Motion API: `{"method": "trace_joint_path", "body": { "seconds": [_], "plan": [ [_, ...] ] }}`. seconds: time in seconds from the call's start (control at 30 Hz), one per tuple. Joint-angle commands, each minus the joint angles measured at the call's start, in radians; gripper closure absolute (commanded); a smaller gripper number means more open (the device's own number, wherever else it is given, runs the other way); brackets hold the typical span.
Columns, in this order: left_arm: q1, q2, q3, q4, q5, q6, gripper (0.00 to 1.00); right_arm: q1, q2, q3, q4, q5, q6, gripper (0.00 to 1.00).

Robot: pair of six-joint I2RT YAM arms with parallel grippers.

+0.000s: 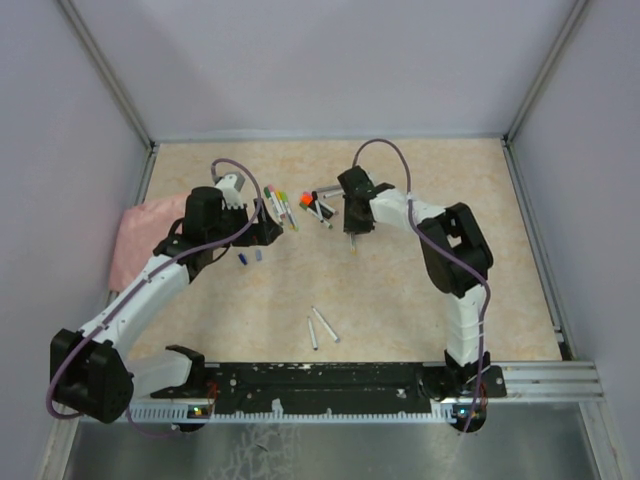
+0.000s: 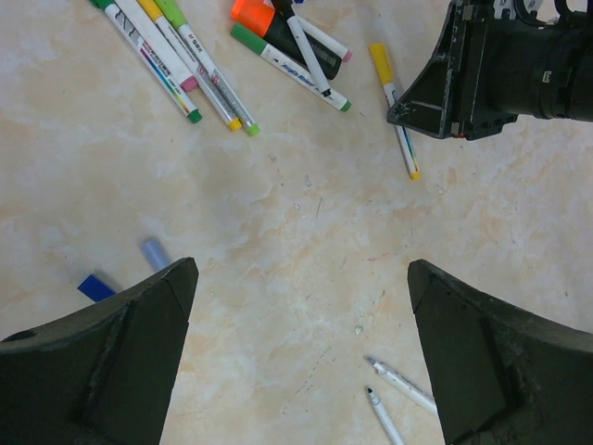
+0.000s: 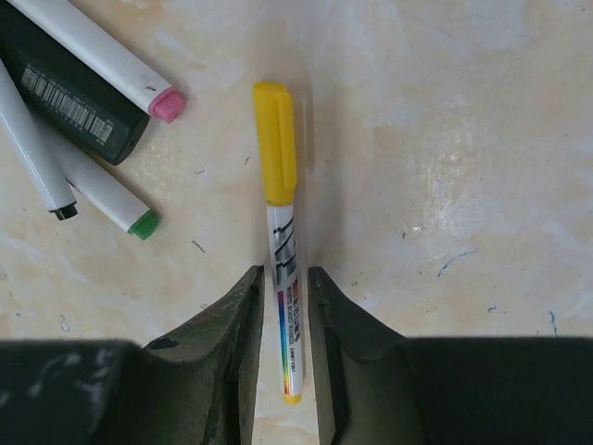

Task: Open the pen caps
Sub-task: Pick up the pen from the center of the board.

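Note:
A white pen with a yellow cap (image 3: 275, 139) lies flat on the table. My right gripper (image 3: 285, 273) straddles its barrel (image 3: 286, 315), jaws narrow, with a thin gap showing on each side. From above, that gripper (image 1: 352, 238) points down at mid-table. My left gripper (image 2: 301, 269) hangs wide open over bare table, holding nothing. A loose blue cap (image 2: 95, 286) and a pale blue cap (image 2: 155, 252) lie by its left finger. Two uncapped pens (image 2: 397, 387) lie near its right finger.
Capped pens lie in a row (image 2: 185, 65) at the back left. Others are piled with a dark highlighter with an orange end (image 2: 264, 17) beside my right gripper. A pink cloth (image 1: 140, 235) lies at the table's left edge. Walls enclose the table.

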Motion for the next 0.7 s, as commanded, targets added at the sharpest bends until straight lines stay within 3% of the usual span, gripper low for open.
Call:
{"method": "trace_joint_path", "body": {
  "seconds": [0.0,0.13,0.3,0.43,0.67],
  "plan": [
    [0.004,-0.021,0.013,0.023,0.035,-0.017,0.0,0.005,-0.016,-0.072,-0.038,0.005,-0.008,0.76],
    [0.005,-0.028,0.013,0.035,0.08,-0.024,0.0,0.005,-0.037,-0.108,-0.035,0.018,-0.033,0.83],
    [0.006,-0.046,-0.005,0.1,0.199,-0.046,0.0,0.002,-0.09,-0.166,0.011,0.014,-0.085,1.0],
    [0.006,-0.06,-0.04,0.194,0.359,-0.073,0.02,-0.017,-0.202,-0.254,0.117,-0.021,-0.13,1.0],
    [0.006,-0.07,-0.112,0.445,0.529,-0.247,0.04,-0.048,-0.454,-0.46,0.386,-0.176,-0.163,1.0]
  ]
}}
